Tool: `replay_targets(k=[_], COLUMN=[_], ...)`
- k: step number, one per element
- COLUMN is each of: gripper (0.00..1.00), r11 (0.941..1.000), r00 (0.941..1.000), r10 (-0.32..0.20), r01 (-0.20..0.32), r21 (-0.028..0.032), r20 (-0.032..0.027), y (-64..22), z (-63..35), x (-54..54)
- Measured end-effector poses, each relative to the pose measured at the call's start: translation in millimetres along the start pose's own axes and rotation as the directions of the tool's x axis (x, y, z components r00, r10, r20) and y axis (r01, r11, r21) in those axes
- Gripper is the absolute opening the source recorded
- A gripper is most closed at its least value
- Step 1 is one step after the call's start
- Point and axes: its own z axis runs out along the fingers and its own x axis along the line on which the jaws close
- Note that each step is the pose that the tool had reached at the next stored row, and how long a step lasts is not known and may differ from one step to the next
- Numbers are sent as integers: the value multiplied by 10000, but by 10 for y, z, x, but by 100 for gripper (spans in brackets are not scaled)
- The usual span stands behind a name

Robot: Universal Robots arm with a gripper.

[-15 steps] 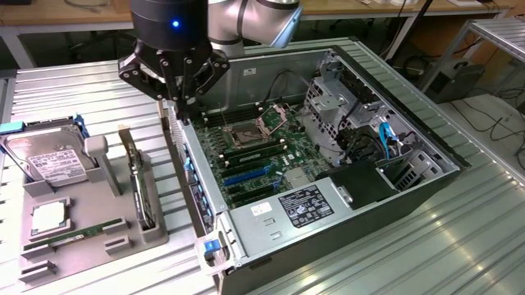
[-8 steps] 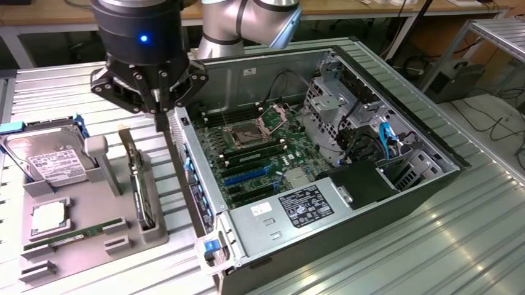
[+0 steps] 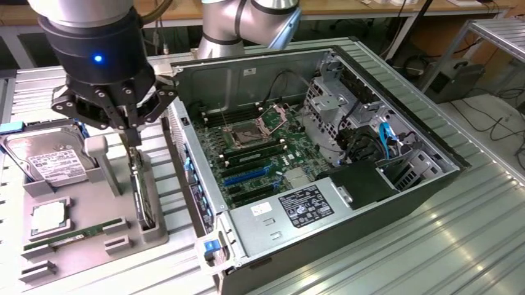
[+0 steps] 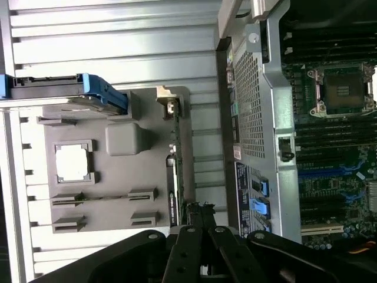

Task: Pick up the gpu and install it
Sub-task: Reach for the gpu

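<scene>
Robotics lab/workshop, PC-assembly setup: UR arm (image 3: pixel 223 31) over ribbed metal bench (image 3: pixel 459 246), open PC case (image 3: pixel 246 74) w/ bare mobo (image 3: pixel 262 153), grey parts jig (image 3: pixel 90 203). Wooden desks (image 3: pixel 369 7) & loose cables (image 3: pixel 492 123) at back.

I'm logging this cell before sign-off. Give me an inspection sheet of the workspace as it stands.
Surface: ribbed silver metal table, carrying a grey plastic fixture tray and an open computer tower case.
Job's things: gpu, a flat green circuit card, standing on edge in a tray slot, not yet in the case.
Clutter: silver boxy hard drive, square silver processor chip and thin green RAM stick, all in the tray.
Grippers: black gripper at the gpu's upper edge.
Cables: blue cable inside the case; black cables beyond the table.
Surroundings: wooden workbench behind.
</scene>
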Motion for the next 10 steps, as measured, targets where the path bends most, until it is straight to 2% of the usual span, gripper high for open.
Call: replay_targets(k=[10], gripper=[11], r11=[10000], r00=[10000], r10=[0], r01=[0], r21=[0], r20=[0], y=[-1], z=[1], x=[4])
